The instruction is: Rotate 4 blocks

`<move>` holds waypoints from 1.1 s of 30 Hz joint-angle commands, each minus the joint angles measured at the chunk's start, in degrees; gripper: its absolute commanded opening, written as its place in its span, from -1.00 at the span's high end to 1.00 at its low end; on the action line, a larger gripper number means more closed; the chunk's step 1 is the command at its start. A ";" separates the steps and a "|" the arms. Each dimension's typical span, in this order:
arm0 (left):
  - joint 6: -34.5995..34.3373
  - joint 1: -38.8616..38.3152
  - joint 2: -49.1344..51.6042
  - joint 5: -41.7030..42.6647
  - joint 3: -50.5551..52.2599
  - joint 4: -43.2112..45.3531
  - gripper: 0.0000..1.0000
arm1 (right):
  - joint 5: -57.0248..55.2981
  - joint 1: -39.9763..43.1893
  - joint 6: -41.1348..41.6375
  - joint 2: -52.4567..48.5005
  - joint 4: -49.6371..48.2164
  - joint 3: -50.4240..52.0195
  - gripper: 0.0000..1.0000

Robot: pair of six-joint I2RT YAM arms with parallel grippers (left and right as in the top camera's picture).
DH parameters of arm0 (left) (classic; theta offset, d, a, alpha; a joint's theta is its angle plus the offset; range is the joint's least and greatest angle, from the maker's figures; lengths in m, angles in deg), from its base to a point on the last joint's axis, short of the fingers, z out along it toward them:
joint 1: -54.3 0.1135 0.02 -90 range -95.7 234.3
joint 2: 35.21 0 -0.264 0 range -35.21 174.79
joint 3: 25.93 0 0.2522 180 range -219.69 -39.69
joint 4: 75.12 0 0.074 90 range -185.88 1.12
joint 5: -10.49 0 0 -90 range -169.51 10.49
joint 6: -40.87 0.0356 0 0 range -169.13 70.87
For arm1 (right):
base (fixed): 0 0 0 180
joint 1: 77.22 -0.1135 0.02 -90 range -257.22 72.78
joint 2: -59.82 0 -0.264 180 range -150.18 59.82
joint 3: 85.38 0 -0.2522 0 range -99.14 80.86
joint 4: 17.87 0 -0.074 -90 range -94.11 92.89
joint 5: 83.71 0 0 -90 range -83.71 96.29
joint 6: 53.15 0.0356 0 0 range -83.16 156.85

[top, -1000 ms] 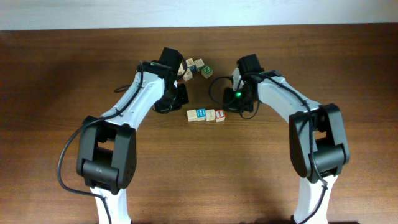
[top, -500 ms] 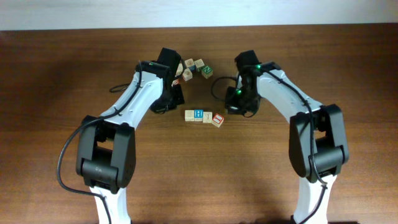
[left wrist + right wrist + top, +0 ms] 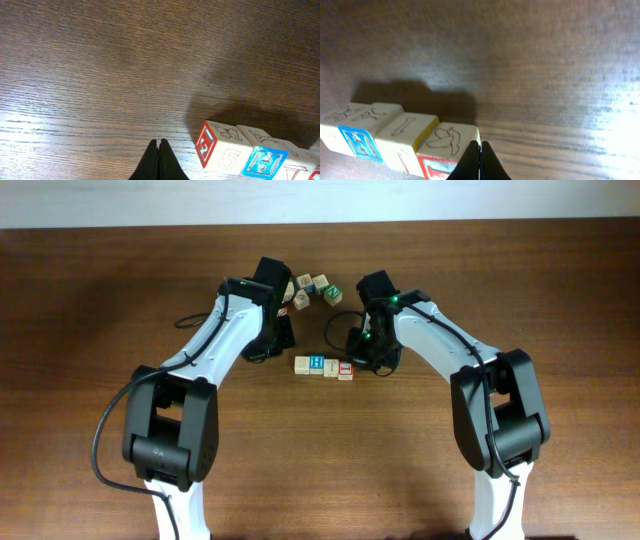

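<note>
Four blocks (image 3: 325, 366) in one row

Right gripper (image 3: 480, 146) has closed in — red-lettered block (image 3: 345, 369) pushed left, now squared up

Overhead, we look down at a slant on the table (image 3: 100, 300). Wrist views sit low and close. All three share the block row (image 3: 324, 366).
</note>
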 commanded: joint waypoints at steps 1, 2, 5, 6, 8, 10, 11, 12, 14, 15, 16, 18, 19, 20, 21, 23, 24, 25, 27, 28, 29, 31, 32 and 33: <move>0.09 0.24 0.76 -0.79 0.07 -0.11 0.99 | -0.61 -0.37 0.59 -0.33 -0.85 0.52 0.92; 0.09 0.24 0.76 -0.81 0.07 -0.11 0.99 | -1.03 -0.37 0.55 -0.28 -0.70 0.46 0.91; 0.09 0.37 0.76 -0.98 0.07 0.17 0.99 | -5.53 -0.35 -1.31 1.73 6.93 -5.38 0.92; 0.09 0.48 0.76 -1.07 0.07 0.46 0.99 | -5.64 -0.52 -1.36 2.36 9.62 -7.76 0.92; 0.09 0.92 0.76 -1.49 0.07 1.29 0.99 | -5.46 -2.34 0.87 2.58 14.73 -9.77 0.92; 0.09 1.44 0.76 -2.43 0.07 1.40 0.98 | -6.23 -4.98 3.63 2.54 15.26 -7.37 0.91; 0.09 1.97 0.76 -2.40 0.07 1.40 0.99 | -7.80 -7.56 6.05 2.54 14.16 -4.52 0.91; 0.09 2.32 0.76 -2.34 0.07 1.36 0.99 | -8.22 -8.98 7.04 2.54 12.46 -2.49 0.91; 0.09 2.73 0.76 -2.32 0.07 1.29 0.99 | -8.22 -10.27 8.35 2.49 8.72 0.33 0.91; 0.09 2.71 0.76 -2.32 0.07 1.22 0.99 | -8.33 -10.51 8.50 2.47 8.02 0.87 0.92; 0.09 2.71 0.76 -2.32 0.07 1.18 0.98 | -8.66 -10.49 8.96 2.47 7.76 1.03 0.92; 0.09 2.71 0.76 -2.27 0.07 1.18 0.99 | -10.82 -10.49 9.35 2.47 6.49 1.03 0.91; 0.09 2.71 0.76 -2.25 0.07 1.14 0.98 | -11.96 -10.49 9.35 2.47 5.77 1.03 0.92; 0.09 2.71 0.76 -2.27 0.07 0.83 0.98 | -12.35 -10.49 9.33 2.47 5.01 1.03 0.92; 0.09 2.71 0.76 -2.27 0.07 0.63 0.99 | -12.59 -10.49 9.31 2.47 4.68 1.03 0.92; 0.09 2.71 0.76 -2.27 0.07 0.55 0.99 | -13.66 -10.49 9.09 2.47 3.85 1.03 0.92; 0.07 2.71 0.76 -2.14 0.07 0.55 0.99 | -13.94 -10.49 9.09 2.47 3.58 1.03 0.91; 0.09 2.71 0.76 -1.95 0.07 0.55 0.99 | -14.05 -10.49 9.09 2.47 3.45 1.03 0.92; 0.07 2.71 0.76 -1.86 0.07 0.55 0.99 | -14.12 -10.49 8.35 2.47 2.69 1.03 0.92; 0.07 2.71 0.76 -1.86 0.07 0.55 0.98 | -14.29 -10.49 7.78 2.47 1.92 1.03 0.91; 0.07 2.71 0.76 -1.86 0.07 0.55 0.98 | -14.29 -10.49 7.78 2.47 1.84 1.03 0.91; 0.07 2.71 0.76 -1.86 0.07 0.55 0.98 | -14.71 -10.49 7.78 2.47 1.64 1.03 0.92; 0.09 2.71 0.76 -1.86 0.07 0.52 0.98 | -14.71 -10.49 7.58 2.47 1.38 1.03 0.92; 0.07 2.71 0.76 -1.86 0.07 0.46 0.99 | -14.67 -10.49 7.58 2.47 1.38 1.03 0.91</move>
